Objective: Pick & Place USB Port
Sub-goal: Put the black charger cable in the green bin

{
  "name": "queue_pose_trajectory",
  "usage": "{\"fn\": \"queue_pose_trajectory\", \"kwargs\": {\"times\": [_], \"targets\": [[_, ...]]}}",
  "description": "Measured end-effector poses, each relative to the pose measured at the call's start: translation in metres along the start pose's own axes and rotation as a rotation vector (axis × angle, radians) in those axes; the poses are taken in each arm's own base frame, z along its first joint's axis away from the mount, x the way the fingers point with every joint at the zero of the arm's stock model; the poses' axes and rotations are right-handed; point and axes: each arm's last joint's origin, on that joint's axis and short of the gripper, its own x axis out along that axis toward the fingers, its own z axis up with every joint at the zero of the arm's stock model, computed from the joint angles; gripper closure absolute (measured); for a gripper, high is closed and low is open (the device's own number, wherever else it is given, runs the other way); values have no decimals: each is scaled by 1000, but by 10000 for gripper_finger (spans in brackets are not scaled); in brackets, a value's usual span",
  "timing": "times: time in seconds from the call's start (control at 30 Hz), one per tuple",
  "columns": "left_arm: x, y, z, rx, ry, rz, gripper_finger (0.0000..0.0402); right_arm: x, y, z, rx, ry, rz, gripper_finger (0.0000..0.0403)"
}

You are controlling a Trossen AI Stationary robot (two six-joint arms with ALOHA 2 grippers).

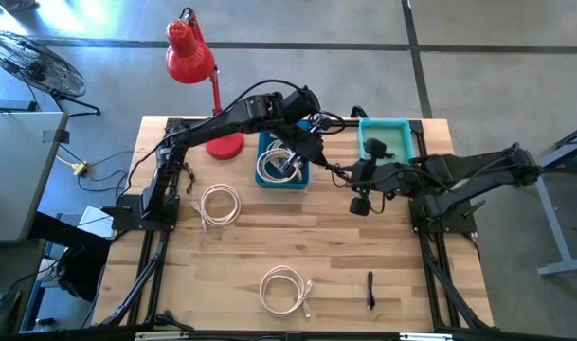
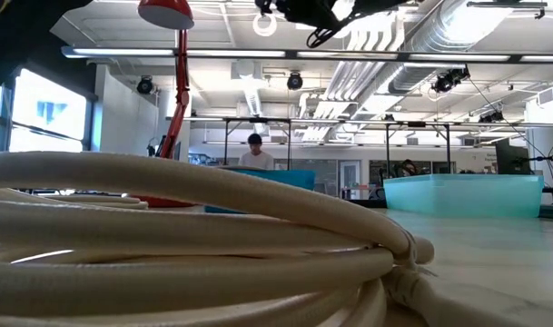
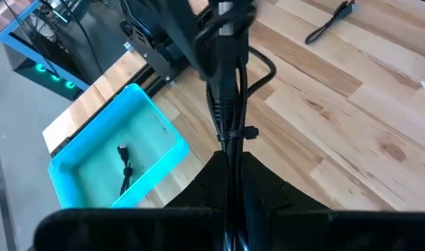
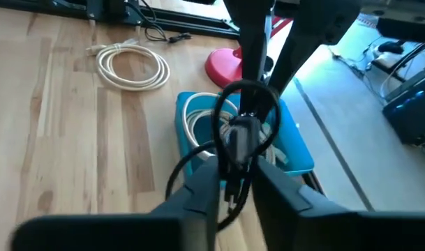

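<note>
Midway: black cable (image 1: 328,167) held between both grippers above the table.
Left gripper (image 1: 312,149) and right gripper (image 1: 356,176) each clamp it; 1 cable lies in teal bin (image 1: 403,128), several wait outside.

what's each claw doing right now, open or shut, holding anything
Left claw: shut on the black cable.
Right claw: shut on the same black cable, above the table between the two bins.

My left end effector (image 1: 318,152) and right end effector (image 1: 350,173) meet mid-air, both raised off the desk, fingers of each pinched on one black cable, arms reaching inward.
</note>
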Motion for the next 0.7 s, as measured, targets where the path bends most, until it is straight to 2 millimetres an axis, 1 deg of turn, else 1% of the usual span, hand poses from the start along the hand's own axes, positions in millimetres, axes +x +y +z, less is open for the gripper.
{"fn": "queue_pose_trajectory", "kwargs": {"times": [0.07, 0.17, 0.27, 0.5, 0.7], "targets": [[0, 0, 0, -1, 4, -1, 385, 1, -2, 0, 3, 4, 11, 371], [0, 0, 0, 7, 8, 0, 384, 2, -2, 0, 7, 6, 10, 371], [0, -1, -1, 5, 22, 0, 373, 2, -2, -1, 4, 10, 6, 371], [1, -2, 0, -6, 23, 0, 326, 2, -2, -1, 15, 19, 8, 371], [1, -5, 6, 65, 109, 66, 275, 2, -2, -3, 27, 34, 10, 371]]}}
